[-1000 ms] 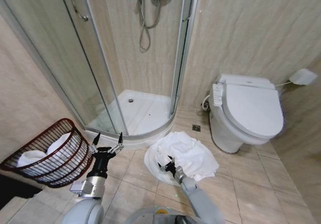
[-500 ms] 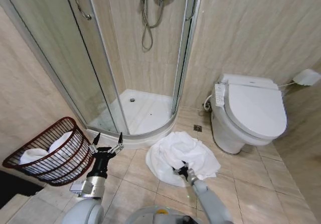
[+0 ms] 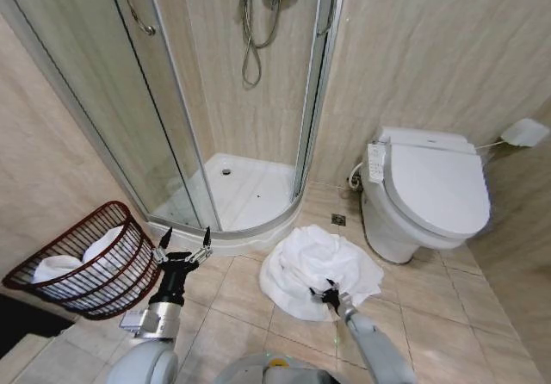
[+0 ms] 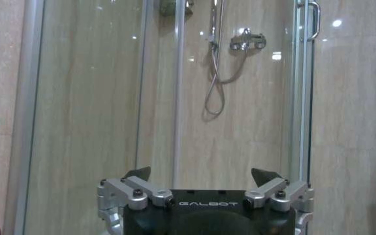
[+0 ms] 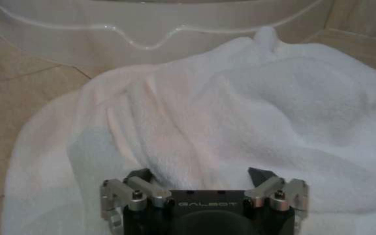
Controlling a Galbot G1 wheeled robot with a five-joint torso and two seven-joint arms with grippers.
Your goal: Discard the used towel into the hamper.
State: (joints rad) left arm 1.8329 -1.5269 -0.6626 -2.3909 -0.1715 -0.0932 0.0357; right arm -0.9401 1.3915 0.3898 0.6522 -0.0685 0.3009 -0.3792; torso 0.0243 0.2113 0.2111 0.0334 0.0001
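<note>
The used towel (image 3: 320,263) is a crumpled white heap on the tiled floor between the shower tray and the toilet. My right gripper (image 3: 325,293) is at the heap's near edge. The right wrist view shows this gripper (image 5: 199,174) open, its fingertips (image 5: 261,174) pressed into the towel (image 5: 240,107). The hamper (image 3: 120,272), a dark red-brown wire basket, stands on the floor at the far left with white cloth inside. My left gripper (image 3: 186,238) is held level and open just right of the hamper. The left wrist view shows it (image 4: 201,172) empty, facing the shower.
A curved glass shower enclosure (image 3: 172,126) with a white tray (image 3: 250,190) stands ahead. A white toilet (image 3: 426,190) is at the right. A floor drain (image 3: 337,219) lies between them. Bare tiles (image 3: 228,302) separate the towel from the hamper.
My right gripper has moved to the right along the towel's near edge, and the towel heap has shifted right with it and bunched up. The left arm has stayed put.
</note>
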